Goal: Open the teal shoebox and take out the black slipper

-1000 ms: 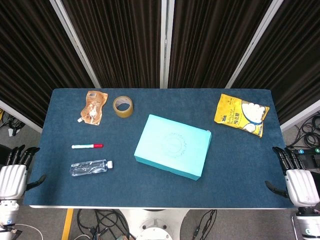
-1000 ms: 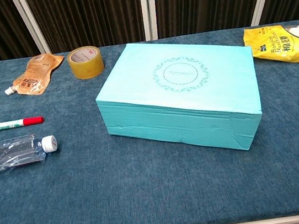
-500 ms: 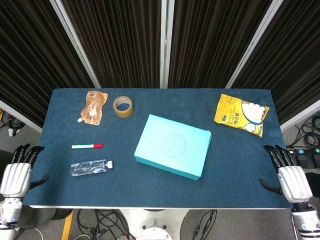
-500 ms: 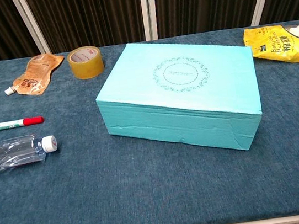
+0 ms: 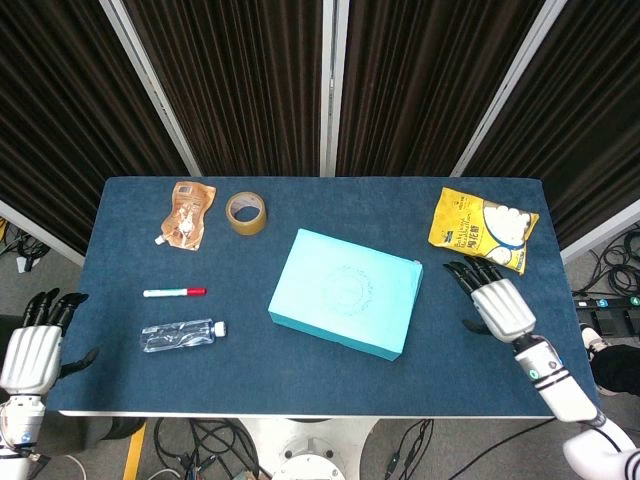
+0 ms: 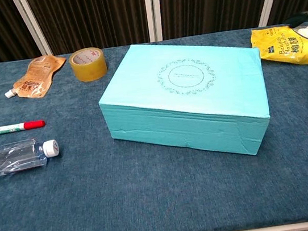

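The teal shoebox point(image 5: 347, 292) point(image 6: 188, 94) lies closed in the middle of the blue table, its lid flat with a round ornament on top. The black slipper is not visible. My right hand point(image 5: 493, 299) hovers over the table just right of the box, fingers spread and holding nothing; it does not touch the box. My left hand point(image 5: 32, 350) hangs off the table's left edge near the front corner, fingers apart and empty. The chest view shows at most a dark sliver at its right edge.
A clear plastic bottle point(image 5: 181, 335) and a red-capped marker point(image 5: 173, 292) lie at the left. A brown pouch point(image 5: 187, 213) and a tape roll point(image 5: 246, 212) sit at the back left. A yellow snack bag point(image 5: 482, 229) lies at the back right, close behind my right hand.
My right hand has moved from the table's right edge inward and leftward, now over the table beside the box. The left hand has barely shifted. The box has not moved.
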Robot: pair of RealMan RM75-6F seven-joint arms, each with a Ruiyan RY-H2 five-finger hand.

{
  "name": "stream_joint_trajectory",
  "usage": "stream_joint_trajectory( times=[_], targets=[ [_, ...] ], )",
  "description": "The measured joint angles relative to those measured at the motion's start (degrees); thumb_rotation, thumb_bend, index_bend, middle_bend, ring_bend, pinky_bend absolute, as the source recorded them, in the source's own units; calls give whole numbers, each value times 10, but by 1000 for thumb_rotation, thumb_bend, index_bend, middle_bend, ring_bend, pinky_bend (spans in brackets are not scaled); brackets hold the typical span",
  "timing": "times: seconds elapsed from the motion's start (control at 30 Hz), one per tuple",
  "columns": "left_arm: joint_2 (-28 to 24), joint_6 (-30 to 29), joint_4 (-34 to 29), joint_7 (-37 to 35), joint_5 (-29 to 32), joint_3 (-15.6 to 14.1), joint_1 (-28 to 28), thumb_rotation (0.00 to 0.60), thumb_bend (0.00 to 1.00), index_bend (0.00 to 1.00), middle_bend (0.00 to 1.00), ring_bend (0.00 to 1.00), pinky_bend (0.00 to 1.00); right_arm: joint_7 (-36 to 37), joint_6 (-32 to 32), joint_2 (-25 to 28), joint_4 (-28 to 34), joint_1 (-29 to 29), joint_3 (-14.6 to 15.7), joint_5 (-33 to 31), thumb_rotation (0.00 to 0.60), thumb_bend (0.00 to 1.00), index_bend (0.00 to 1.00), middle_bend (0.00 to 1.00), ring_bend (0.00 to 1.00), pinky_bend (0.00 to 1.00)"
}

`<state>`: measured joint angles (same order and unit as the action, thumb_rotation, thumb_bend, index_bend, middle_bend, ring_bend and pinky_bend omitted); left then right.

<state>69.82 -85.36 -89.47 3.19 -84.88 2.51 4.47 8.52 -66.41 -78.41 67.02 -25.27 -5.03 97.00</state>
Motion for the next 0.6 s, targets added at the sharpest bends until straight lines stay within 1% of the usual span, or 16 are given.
stream_joint_trajectory(
  times=[0.1, 0.27, 0.37, 0.6],
  targets=[
    [-2, 0, -3, 3, 3, 0, -1, 600, 161, 163, 171, 69, 68, 24, 4, -50, -72, -27, 0, 10, 600, 21, 10, 46, 0, 7],
    [-4, 4, -8, 6, 9, 1, -1, 600, 161, 163, 171, 69, 68, 60, -25, -124, -186, -56, 5, 30, 600, 9, 10, 32, 0, 0],
    [-5, 8, -11, 4, 9, 1, 1, 600, 161, 163, 171, 69, 68, 79, -43, -157, -238, -68, 13, 38, 600, 3, 10, 31, 0, 0],
    [-9, 13, -17, -2, 6, -1, 4, 600, 161, 163, 171, 69, 68, 109, -83, -215, -323, -81, 29, 46, 600, 6, 44, 33, 0, 0]
  ],
)
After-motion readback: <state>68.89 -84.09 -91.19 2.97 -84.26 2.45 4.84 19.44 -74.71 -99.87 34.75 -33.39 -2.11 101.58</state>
